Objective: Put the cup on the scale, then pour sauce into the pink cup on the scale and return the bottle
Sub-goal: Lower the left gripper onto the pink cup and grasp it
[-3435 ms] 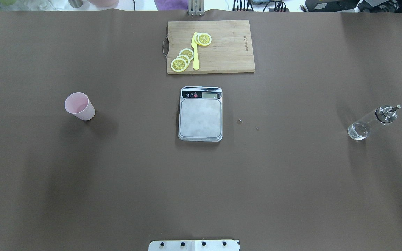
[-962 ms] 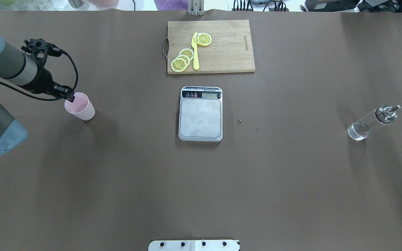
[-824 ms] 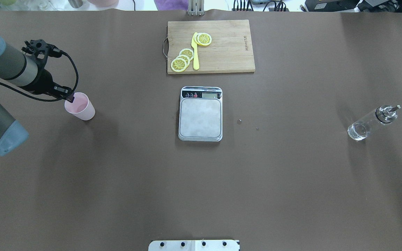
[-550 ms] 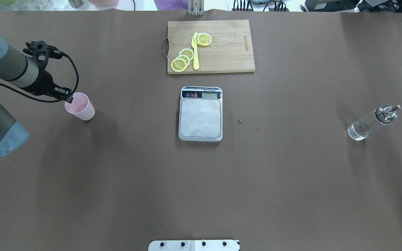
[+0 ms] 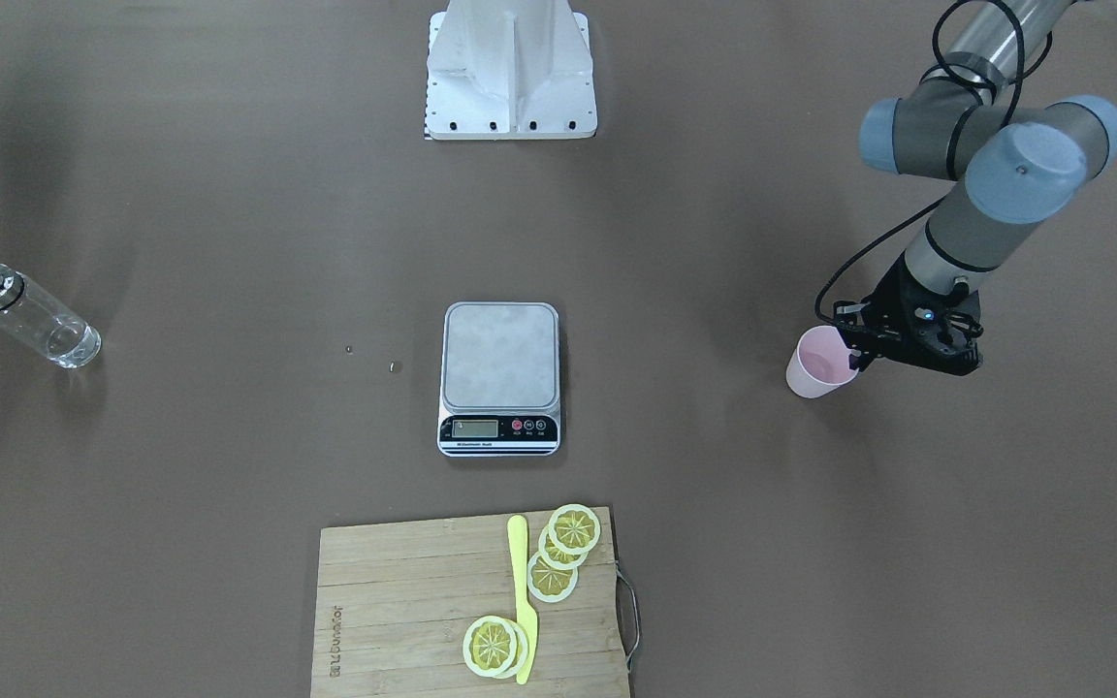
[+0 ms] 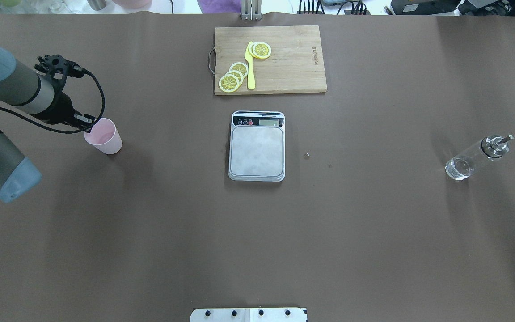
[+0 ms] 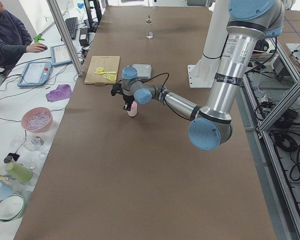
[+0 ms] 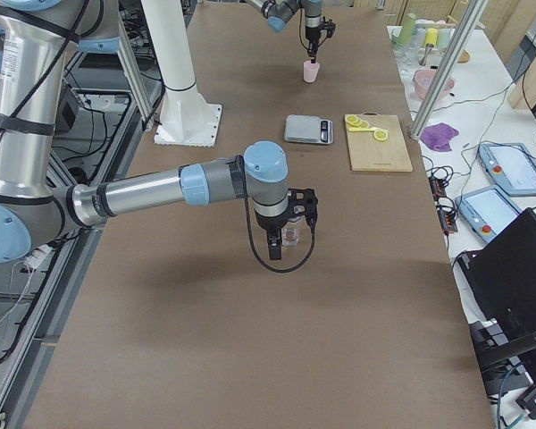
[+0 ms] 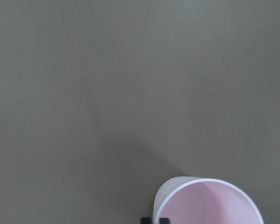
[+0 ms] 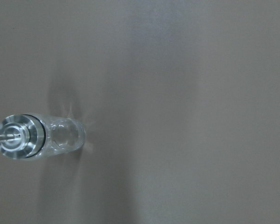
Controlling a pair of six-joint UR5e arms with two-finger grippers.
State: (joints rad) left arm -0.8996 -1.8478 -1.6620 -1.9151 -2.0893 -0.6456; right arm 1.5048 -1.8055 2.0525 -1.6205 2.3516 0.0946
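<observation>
Left tool [image 6: 88, 128] is seen at the rim of the pink cup [image 6: 105, 139]. Its fingers [image 9: 163, 220] are set close on either side of the cup wall and appear clenched on it. One cup is counted, standing upright on the table [image 6: 257, 250] toward the robot's left, well apart from the one scale [image 6: 256, 150] at the middle. One bottle [image 6: 472, 160] is stood on the table at the right end, also well apart from the scale. The right tool [image 8: 288, 228] is held out to the right of the bottle; whether it is released or clenched cannot be told. Beyond the scale one cutting board [image 6: 293, 67] is laid, on which five lemon slices [image 6: 229, 83] and one yellow knife [image 6: 251, 76] are counted. Two small specks [image 6: 306, 155] are seen on the table near the scale's right side.
</observation>
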